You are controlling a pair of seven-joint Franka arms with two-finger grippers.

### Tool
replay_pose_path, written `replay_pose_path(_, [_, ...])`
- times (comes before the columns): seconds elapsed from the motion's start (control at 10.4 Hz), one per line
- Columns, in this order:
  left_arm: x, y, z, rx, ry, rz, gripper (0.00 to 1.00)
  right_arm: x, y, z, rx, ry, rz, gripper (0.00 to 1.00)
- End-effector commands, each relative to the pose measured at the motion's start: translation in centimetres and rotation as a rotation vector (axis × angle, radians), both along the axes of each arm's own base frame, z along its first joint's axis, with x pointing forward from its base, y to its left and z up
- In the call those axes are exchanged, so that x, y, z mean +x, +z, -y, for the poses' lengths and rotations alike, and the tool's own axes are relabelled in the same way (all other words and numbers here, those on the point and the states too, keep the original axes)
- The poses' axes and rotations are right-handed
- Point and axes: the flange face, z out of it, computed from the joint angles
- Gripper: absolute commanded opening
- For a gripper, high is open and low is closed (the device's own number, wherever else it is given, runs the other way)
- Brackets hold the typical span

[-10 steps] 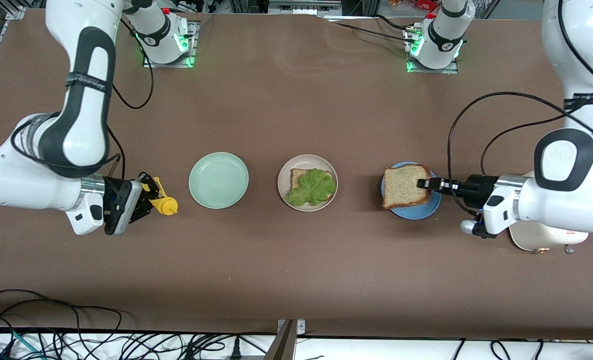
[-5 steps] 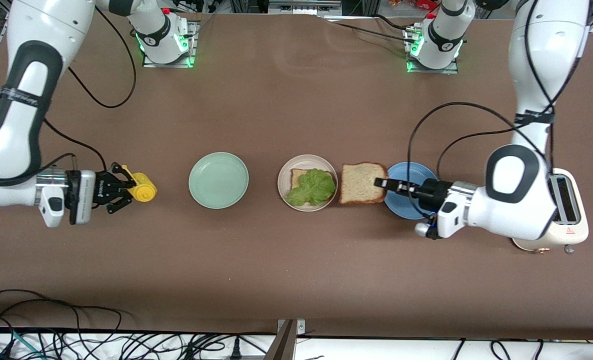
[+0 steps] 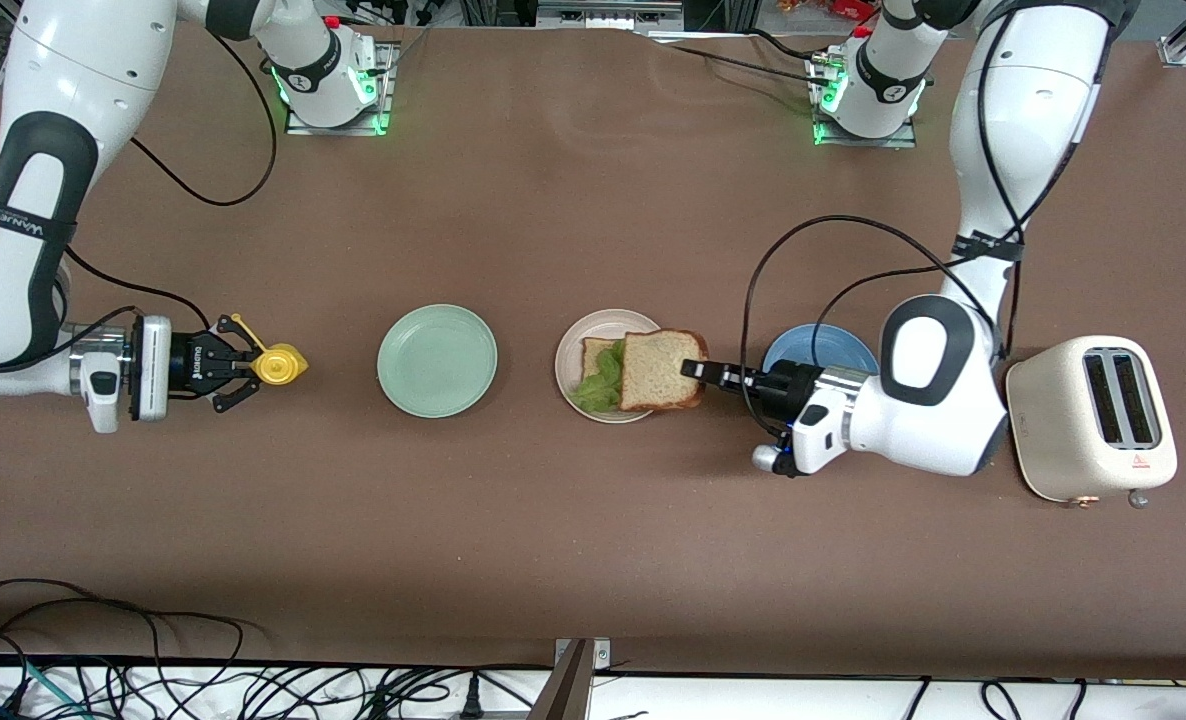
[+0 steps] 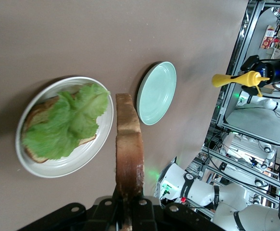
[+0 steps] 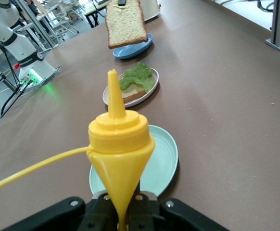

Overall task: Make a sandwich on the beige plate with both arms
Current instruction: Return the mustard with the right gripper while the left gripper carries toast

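Topping step in hand: left gripper clamped on bread slice over beige plate with lettuce; right gripper pinching yellow bottle, waiting well apart from that plate; next, lower and release squarely.

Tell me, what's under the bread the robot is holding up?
Under the held bread slice, gripped by the left tool, sits the beige plate with a lettuce leaf on another slice. The lettuce covers most of that slice.

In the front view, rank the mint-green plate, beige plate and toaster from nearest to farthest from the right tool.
1. Mint-green plate, nearest the right tool.
2. Beige plate, mid-table.
3. Toaster, at the left arm's end.
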Motion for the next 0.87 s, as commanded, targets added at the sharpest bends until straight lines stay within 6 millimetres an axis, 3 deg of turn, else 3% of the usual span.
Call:
replay_pose_path(0.0, [-0.7,-1.3,2.5,-0.013,0.009,-0.021,0.00,-1.8,-2.2,0.6,0.114,0.021,0.101,0.00])
replay_pose_path(0.19, [-1.6,-2.6,4.2,-0.005,-0.013,-0.037,0.00,-2.9,-7.1,1.8,0.215,-0.013,0.162,0.00])
replay_pose_path(0.39, [-1.7,-3.3,4.4,0.000,-0.008,-0.040,0.00,-3.9,-12.2,1.9,0.346,-0.031,0.224,0.00])
replay_pose_path(0.77, [-2.4,-5.8,5.8,0.019,-0.010,-0.057,0.00,-5.5,-15.7,1.3,0.474,-0.009,0.285,0.00])
